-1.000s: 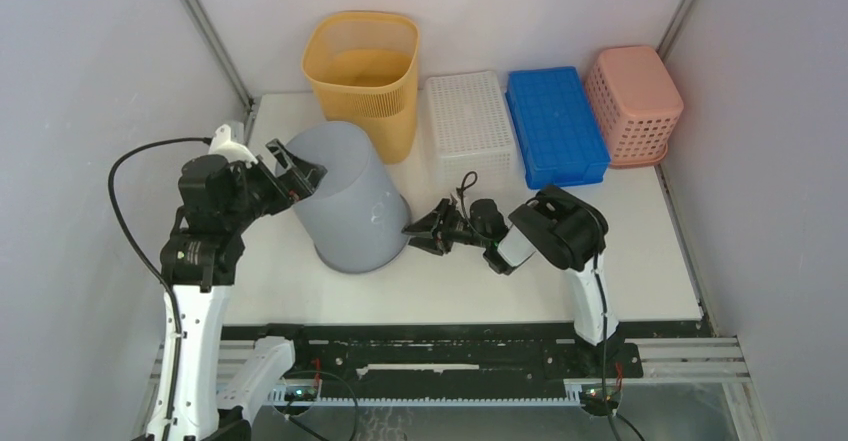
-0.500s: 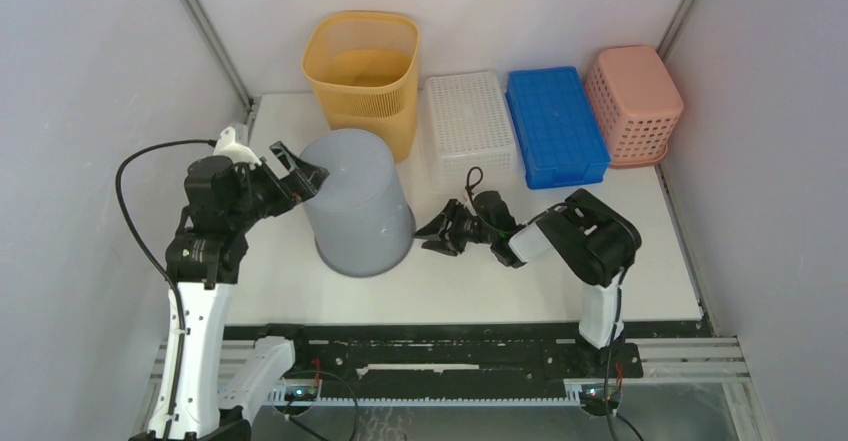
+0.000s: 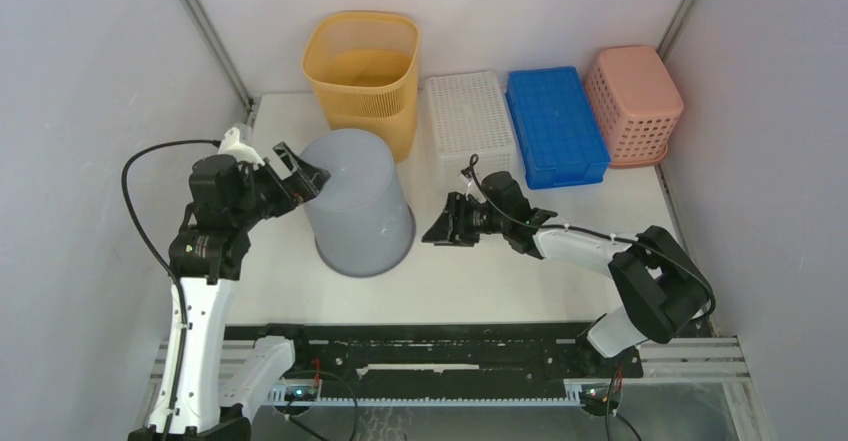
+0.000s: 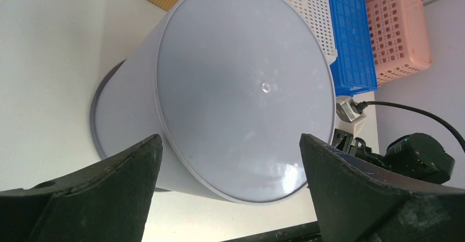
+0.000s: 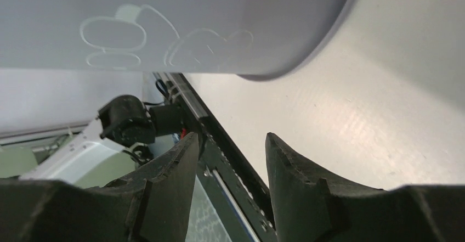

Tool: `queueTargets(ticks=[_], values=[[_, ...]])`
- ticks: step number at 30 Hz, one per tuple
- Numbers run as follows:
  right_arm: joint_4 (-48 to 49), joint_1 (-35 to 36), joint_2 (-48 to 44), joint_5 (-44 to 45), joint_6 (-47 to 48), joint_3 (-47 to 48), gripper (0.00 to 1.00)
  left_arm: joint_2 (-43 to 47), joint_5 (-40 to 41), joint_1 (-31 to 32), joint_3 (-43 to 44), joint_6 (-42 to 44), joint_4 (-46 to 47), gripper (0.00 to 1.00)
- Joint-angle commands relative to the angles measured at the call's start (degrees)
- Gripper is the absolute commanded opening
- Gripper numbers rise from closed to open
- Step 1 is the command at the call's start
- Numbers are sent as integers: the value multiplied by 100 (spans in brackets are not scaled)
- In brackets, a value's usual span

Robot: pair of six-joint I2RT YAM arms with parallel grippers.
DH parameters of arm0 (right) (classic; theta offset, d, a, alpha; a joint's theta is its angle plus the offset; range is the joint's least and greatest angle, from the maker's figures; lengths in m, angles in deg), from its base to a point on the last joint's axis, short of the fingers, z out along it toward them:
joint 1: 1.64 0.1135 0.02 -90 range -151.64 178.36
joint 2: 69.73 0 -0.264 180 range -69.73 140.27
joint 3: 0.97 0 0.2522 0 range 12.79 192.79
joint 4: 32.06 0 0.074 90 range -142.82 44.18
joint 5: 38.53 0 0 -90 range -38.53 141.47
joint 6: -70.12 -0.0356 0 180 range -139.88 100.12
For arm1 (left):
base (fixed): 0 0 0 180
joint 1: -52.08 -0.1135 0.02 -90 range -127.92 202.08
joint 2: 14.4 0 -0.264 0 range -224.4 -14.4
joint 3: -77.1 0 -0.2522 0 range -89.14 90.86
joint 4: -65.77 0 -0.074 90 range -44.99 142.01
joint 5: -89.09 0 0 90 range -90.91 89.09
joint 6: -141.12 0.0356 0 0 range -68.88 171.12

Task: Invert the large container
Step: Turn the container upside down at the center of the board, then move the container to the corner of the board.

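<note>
The large container (image 3: 355, 206) is a grey plastic bin standing on the white table with its mouth down and its flat base up. My left gripper (image 3: 300, 169) is wide open at the bin's upper left edge. In the left wrist view the base (image 4: 241, 88) fills the space ahead of that gripper (image 4: 230, 138) and nothing lies between its fingers. My right gripper (image 3: 432, 233) hangs low just right of the bin, partly open and holding nothing. The right wrist view shows the bin's grey wall (image 5: 164, 22) above that gripper (image 5: 232, 138).
Along the back wall stand a yellow mesh basket (image 3: 362, 71) right behind the bin, a white crate (image 3: 470, 121), a blue crate (image 3: 555, 121) and a pink basket (image 3: 633, 101). The black rail (image 3: 450, 336) marks the table's near edge.
The bin has gone from leaning left to standing more upright on its mouth. My right arm has stretched out, its elbow swinging right, with the gripper drawn slightly away from the bin.
</note>
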State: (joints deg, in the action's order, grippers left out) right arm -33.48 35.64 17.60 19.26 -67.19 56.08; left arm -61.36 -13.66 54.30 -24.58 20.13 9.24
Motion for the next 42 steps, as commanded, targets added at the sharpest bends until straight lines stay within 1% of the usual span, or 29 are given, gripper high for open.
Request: queueTargets(ticks=[1,8,14,19,22,27,33,35,38,42], values=[[-910,25,-278,10,739,112,57,44,-43,-30,-66,141,116,100],[-762,42,-229,30,621,75,57,132,-77,-29,-32,145,11,100],[-377,78,-71,77,396,77,57,196,-79,-32,20,159,-83,100],[-75,106,226,305,77,336,57,248,-136,-29,2,111,-100,100],[107,243,481,371,-107,640,56,299,-141,-29,4,100,-136,100],[290,520,1053,532,-328,1291,56,383,-158,-31,2,93,-212,100],[949,759,1987,458,-861,2114,56,450,-145,-29,12,99,-307,100],[1012,880,2366,501,-956,2606,56,468,-111,-36,22,112,-348,100],[955,980,3011,416,-1049,3593,56,484,-72,-33,7,111,-381,100],[443,1052,3899,-146,-973,5075,56,559,-34,-29,-118,96,-403,100]])
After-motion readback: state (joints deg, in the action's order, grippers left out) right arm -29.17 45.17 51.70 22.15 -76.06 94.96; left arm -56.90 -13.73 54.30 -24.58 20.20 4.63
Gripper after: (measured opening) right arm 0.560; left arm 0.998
